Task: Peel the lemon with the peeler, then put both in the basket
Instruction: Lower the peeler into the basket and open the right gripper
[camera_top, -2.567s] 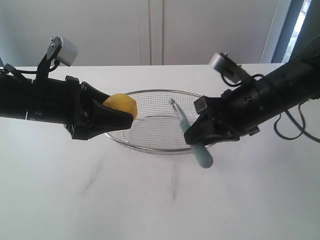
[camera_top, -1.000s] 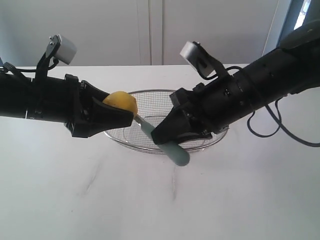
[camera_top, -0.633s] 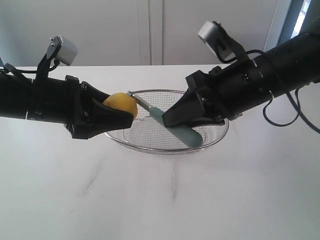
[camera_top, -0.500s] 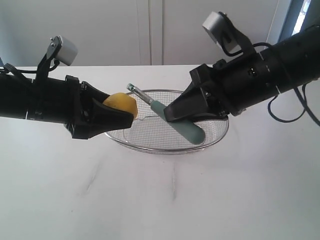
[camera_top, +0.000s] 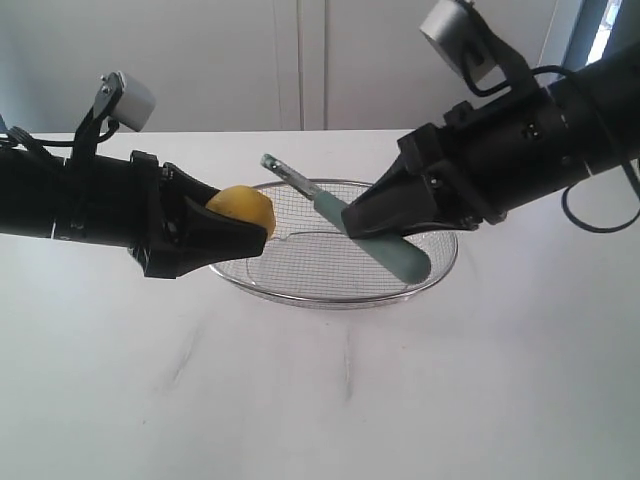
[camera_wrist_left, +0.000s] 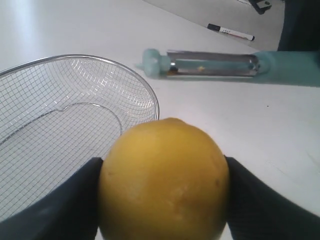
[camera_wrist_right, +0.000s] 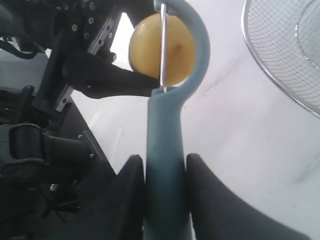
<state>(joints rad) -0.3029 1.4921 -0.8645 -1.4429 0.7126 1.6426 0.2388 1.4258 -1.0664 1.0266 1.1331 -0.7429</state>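
Observation:
My left gripper (camera_top: 254, 226) is shut on the yellow lemon (camera_top: 243, 208), holding it in the air in front of the wire basket (camera_top: 330, 303). In the left wrist view the lemon (camera_wrist_left: 165, 185) fills the space between the black fingers (camera_wrist_left: 75, 200), with the basket (camera_wrist_left: 150, 95) beyond it. My right gripper (camera_top: 352, 222) is shut on the teal handle of the peeler (camera_top: 318, 200), held in front of the basket. The peeler's head points up and left, a little above and to the right of the lemon, not touching it. The right wrist view shows the peeler (camera_wrist_right: 165, 135) lined up with the lemon (camera_wrist_right: 150, 50).
The basket sits mid-table on the white tabletop (camera_top: 350, 400). A pen (camera_wrist_left: 230, 33) lies on the table beyond the peeler. A white wall stands behind the table. The left arm's black body (camera_wrist_right: 60, 100) fills one side of the right wrist view.
The right gripper carried the peeler across to the lemon, then swept up and back to the right. Its head now stands off the lemon. The left arm and lemon have not moved.

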